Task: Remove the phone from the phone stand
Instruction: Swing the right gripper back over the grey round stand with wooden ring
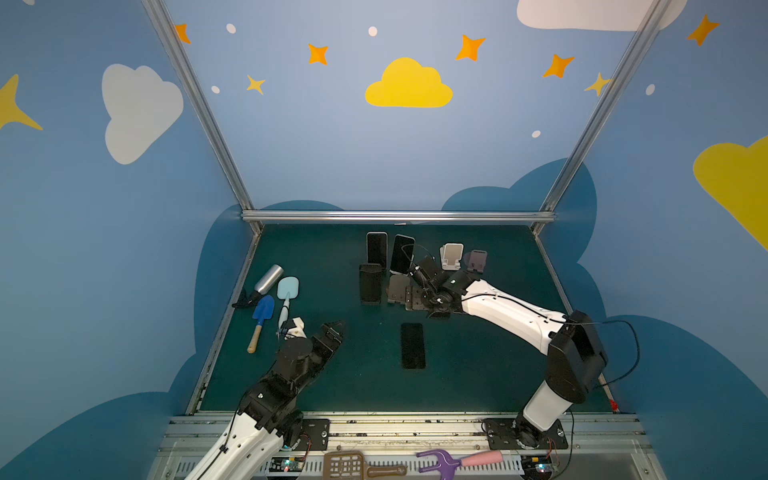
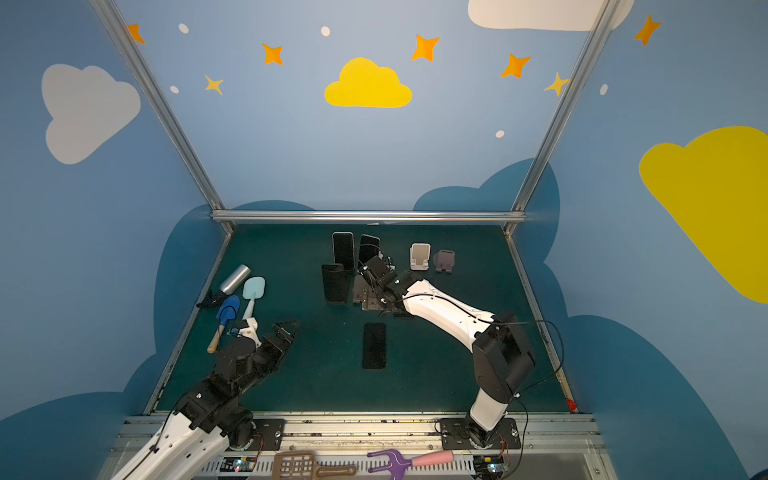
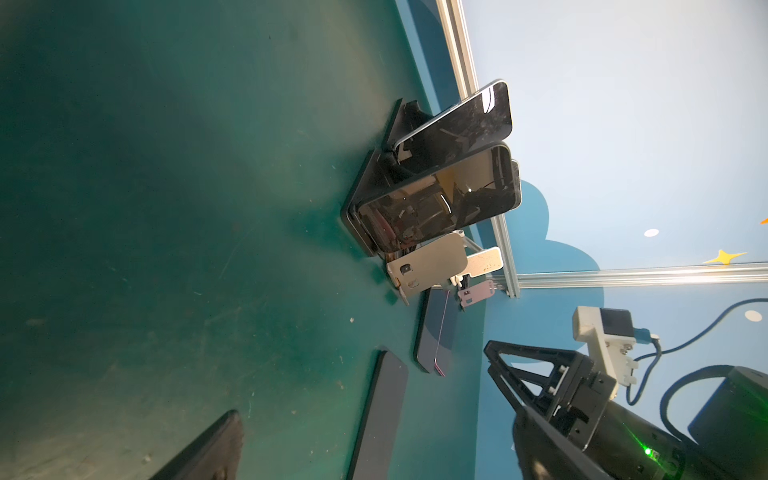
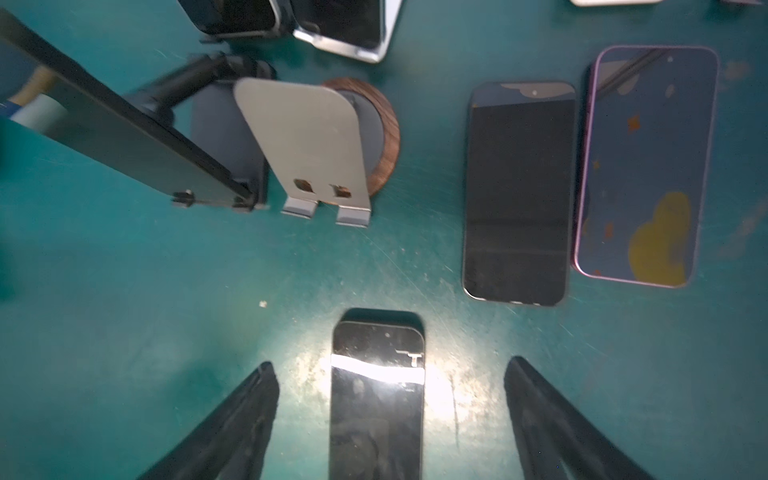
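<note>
Three dark phones lean upright in stands at the back centre: two at the rear and a black one in front. Beside it stands an empty silver phone stand. My right gripper hangs open over the mat near that stand, holding nothing. A black phone lies flat below, showing between its fingers. My left gripper rests at the front left, turned on its side and open, fingers wide apart.
Two more phones, black and purple-edged, lie flat under the right arm. Empty white and purple stands sit at the back right. A metal bottle, pale spatula and blue trowel lie left.
</note>
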Robot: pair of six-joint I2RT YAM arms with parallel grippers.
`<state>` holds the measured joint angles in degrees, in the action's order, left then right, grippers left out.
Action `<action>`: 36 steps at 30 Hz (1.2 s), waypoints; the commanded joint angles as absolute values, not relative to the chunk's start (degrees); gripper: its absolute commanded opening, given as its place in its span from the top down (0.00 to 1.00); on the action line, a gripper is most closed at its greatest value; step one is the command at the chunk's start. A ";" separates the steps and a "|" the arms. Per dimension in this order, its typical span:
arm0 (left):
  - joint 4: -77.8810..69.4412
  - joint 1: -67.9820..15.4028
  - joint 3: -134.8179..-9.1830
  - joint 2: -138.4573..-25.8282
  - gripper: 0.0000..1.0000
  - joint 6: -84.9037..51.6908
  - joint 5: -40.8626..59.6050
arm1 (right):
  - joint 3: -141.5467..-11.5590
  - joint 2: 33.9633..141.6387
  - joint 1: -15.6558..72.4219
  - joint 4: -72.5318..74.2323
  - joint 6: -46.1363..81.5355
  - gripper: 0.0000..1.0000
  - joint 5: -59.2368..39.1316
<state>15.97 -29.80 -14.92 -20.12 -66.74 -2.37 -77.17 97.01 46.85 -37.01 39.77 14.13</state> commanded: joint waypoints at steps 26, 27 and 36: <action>21.21 -30.06 -14.22 -17.53 0.00 -66.53 -2.90 | -98.41 112.02 44.48 -39.32 34.27 0.11 13.68; 21.44 -30.07 -14.24 -17.56 0.00 -66.53 -2.98 | -98.59 112.24 44.54 -39.39 34.23 0.11 13.69; 21.51 -30.08 -14.17 -17.58 0.00 -66.62 -3.16 | -98.96 111.99 44.48 -39.87 35.51 0.11 13.72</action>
<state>20.51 -30.02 -14.11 -17.63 -66.78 -2.72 -97.69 112.05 44.45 -38.30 35.11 13.89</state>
